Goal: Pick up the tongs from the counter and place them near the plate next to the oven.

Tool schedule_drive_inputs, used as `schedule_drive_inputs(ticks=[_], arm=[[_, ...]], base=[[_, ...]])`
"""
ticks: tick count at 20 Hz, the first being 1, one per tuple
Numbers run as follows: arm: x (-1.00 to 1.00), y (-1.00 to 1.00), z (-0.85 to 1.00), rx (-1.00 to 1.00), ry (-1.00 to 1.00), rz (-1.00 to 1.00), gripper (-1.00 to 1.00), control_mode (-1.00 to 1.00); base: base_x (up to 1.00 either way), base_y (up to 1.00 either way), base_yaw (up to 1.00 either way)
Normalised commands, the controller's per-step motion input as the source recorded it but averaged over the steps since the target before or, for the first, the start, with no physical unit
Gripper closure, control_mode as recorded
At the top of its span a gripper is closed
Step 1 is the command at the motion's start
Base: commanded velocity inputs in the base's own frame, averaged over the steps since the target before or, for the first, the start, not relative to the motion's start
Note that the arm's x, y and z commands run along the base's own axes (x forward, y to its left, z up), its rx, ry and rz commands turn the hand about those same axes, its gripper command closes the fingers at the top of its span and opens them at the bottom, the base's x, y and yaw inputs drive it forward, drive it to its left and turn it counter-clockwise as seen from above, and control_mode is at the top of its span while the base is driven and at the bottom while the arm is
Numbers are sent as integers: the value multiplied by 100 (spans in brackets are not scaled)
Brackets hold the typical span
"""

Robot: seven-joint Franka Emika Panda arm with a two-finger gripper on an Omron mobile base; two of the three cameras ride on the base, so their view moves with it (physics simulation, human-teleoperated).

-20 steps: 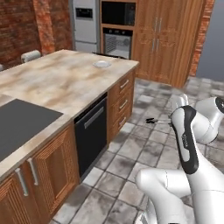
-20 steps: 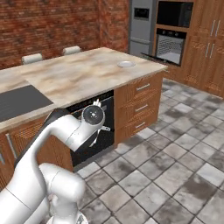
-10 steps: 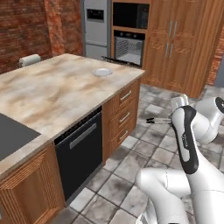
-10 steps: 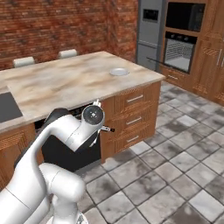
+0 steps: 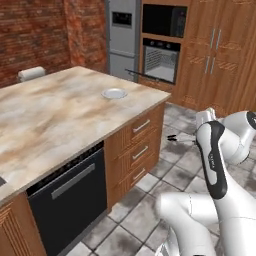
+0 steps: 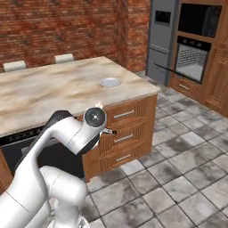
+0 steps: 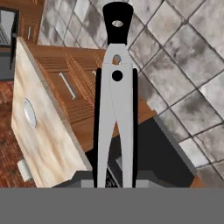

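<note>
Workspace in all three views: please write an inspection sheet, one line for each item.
Surface: counter, marbled stone, on wooden cabinets.
Job's things: tongs held in the gripper, over the tiled floor, off the counter; plate near the counter's far corner, toward the oven.
Clutter: nothing seen on the counter besides the plate.
Grippers: gripper shut on the tongs, black tip pointing away from the fingers.
Cables: nothing seen.
Surroundings: brick wall, grey refrigerator, dishwasher, two chair backs behind the counter.
</note>
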Motion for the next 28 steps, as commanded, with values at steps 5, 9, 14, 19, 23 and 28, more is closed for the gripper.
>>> schedule_drive_inputs(ticks=[5,9,14,19,23,28], arm=[[0,0,0,0,0,0,100,100],[0,0,0,0,0,0,100,100],[0,0,0,0,0,0,100,100],[0,0,0,0,0,0,100,100],[0,0,0,0,0,0,100,100],[0,0,0,0,0,0,100,100]], base=[[100,-49,28],[100,-39,34],[100,-45,38],[98,-47,40],[82,-29,55],[59,-21,67]])
